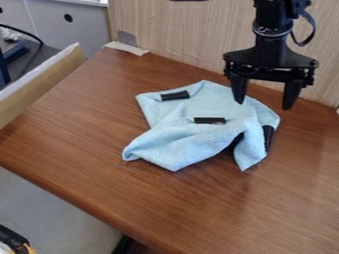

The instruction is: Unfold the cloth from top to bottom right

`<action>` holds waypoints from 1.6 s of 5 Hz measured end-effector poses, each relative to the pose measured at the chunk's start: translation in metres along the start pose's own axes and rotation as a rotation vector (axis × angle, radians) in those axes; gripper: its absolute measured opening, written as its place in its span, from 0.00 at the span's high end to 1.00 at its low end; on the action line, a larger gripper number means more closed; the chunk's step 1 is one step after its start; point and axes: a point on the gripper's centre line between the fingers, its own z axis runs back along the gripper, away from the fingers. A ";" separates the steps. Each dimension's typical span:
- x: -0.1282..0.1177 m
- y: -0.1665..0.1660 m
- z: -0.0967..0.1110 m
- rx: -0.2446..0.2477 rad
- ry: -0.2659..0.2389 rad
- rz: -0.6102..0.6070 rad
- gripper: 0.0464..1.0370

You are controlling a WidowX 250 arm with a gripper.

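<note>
On the brown wooden tabletop, toward its far side, you have one light-blue cloth, crumpled and folded over itself, so its underside and some of its corners are hard to make out. You can count three black strips plainly on it: one near its upper-left corner, one near its middle and one at its right edge; a dark bit beside the right fold is partly tucked away, and you can't tell whether it is a fourth strip. Your one gripper hangs at the cloth's upper right, its two jaws spread apart with nothing between them; the arm above is cut off by the top edge. Left of the table, behind one tan-edged panel, you see a dark surface with one black cable; whether they form a container, you can't tell. One black-and-orange object is cut off at the lower-left corner.
</note>
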 end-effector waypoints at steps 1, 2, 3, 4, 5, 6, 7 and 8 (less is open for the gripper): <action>0.010 0.017 -0.004 -0.005 0.045 0.030 0.04; 0.020 0.036 -0.010 -0.068 0.110 -0.026 0.04; 0.022 0.051 -0.012 -0.019 0.105 -0.016 0.04; 0.016 0.057 -0.021 -0.020 0.158 -0.031 0.04; 0.014 0.071 -0.041 -0.098 0.248 -0.211 0.04; 0.014 0.072 -0.048 -0.142 0.252 -0.359 0.04; 0.014 0.068 -0.053 -0.151 0.229 -0.456 0.04; 0.010 0.060 -0.060 -0.163 0.203 -0.579 0.04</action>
